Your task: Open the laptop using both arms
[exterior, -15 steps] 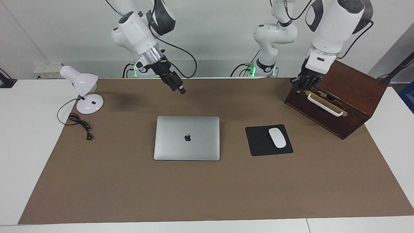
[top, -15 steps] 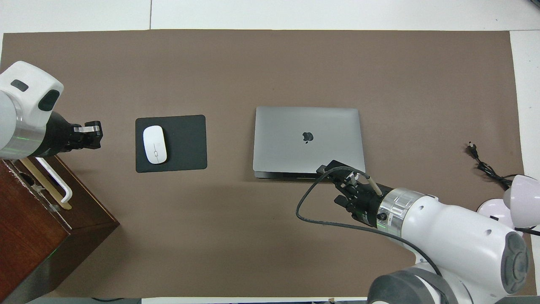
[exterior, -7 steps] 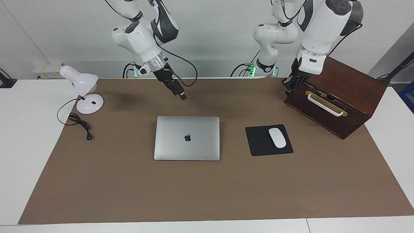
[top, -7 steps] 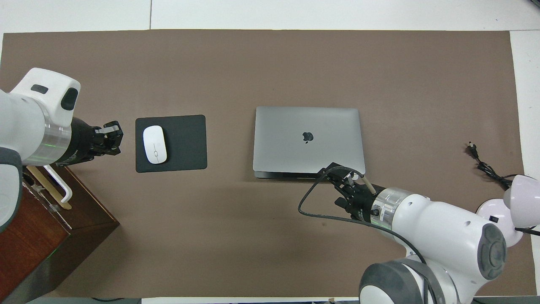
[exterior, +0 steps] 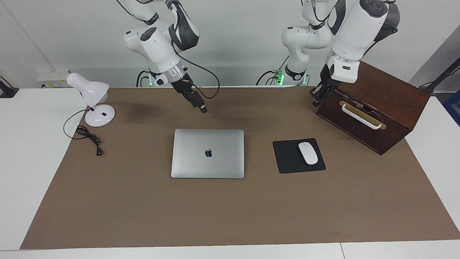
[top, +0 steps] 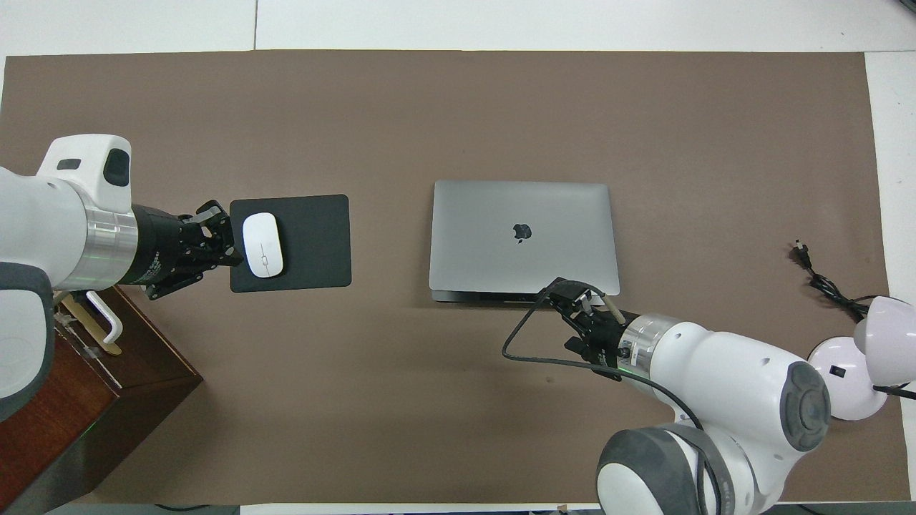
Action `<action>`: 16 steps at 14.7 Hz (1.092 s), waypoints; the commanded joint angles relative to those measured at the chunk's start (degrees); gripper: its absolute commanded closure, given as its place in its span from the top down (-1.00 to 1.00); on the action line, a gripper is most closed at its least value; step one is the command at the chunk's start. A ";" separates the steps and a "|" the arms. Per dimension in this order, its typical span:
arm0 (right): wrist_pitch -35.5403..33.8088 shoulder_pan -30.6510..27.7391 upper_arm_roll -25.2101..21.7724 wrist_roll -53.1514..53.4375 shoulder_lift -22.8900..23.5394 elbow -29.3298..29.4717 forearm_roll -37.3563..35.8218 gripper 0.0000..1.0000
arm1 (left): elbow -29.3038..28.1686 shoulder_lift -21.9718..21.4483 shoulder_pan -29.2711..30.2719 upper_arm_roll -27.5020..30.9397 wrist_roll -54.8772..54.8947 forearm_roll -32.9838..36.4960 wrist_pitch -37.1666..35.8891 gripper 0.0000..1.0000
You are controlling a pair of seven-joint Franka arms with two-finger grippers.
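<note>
The laptop [exterior: 207,153] [top: 522,236] lies closed and flat in the middle of the brown mat, logo up. My right gripper [exterior: 203,109] [top: 564,289] hangs in the air over the mat at the laptop's edge nearer the robots, tilted down toward it, its fingertips apart and holding nothing. It does not touch the laptop. My left gripper [exterior: 315,98] [top: 223,242] is raised beside the wooden box's corner, over the mat between the box and the mouse pad, shut and empty.
A black mouse pad [exterior: 287,158] [top: 315,243] with a white mouse [exterior: 308,153] [top: 262,245] lies beside the laptop toward the left arm's end. A dark wooden box [exterior: 381,108] [top: 79,386] with a white handle stands there too. A white desk lamp [exterior: 94,104] and its cable [exterior: 90,138] are at the right arm's end.
The right gripper has come down and closer to the laptop's edge nearer the robots. The left gripper has moved away from the box handle toward the mouse pad.
</note>
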 commanded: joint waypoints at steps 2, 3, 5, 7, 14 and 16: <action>3.23 0.35 0.21 -0.62 3.38 0.08 1.16 1.00 | -6.55 -2.65 0.98 0.26 -3.83 -8.14 4.41 -1.00; 3.66 1.22 0.21 -0.71 4.26 0.25 1.16 1.00 | -6.99 -2.39 1.15 0.26 -3.92 -10.77 4.85 -1.00; 5.77 1.93 0.21 -0.71 6.02 0.25 1.16 1.00 | -9.27 -2.56 1.15 0.35 -4.62 -14.21 7.56 -1.00; 7.96 2.02 0.30 -0.71 7.69 0.43 1.16 1.00 | -11.21 -2.39 1.15 0.35 -7.25 -18.24 9.76 -1.00; 9.29 2.72 0.39 -1.76 10.59 2.10 1.16 1.00 | -18.50 -0.11 0.01 0.18 -17.71 -35.99 20.57 -1.00; 9.38 2.72 0.39 -1.85 11.03 2.10 1.16 1.00 | -19.91 0.86 -1.47 0.09 -20.26 -41.00 24.79 -1.00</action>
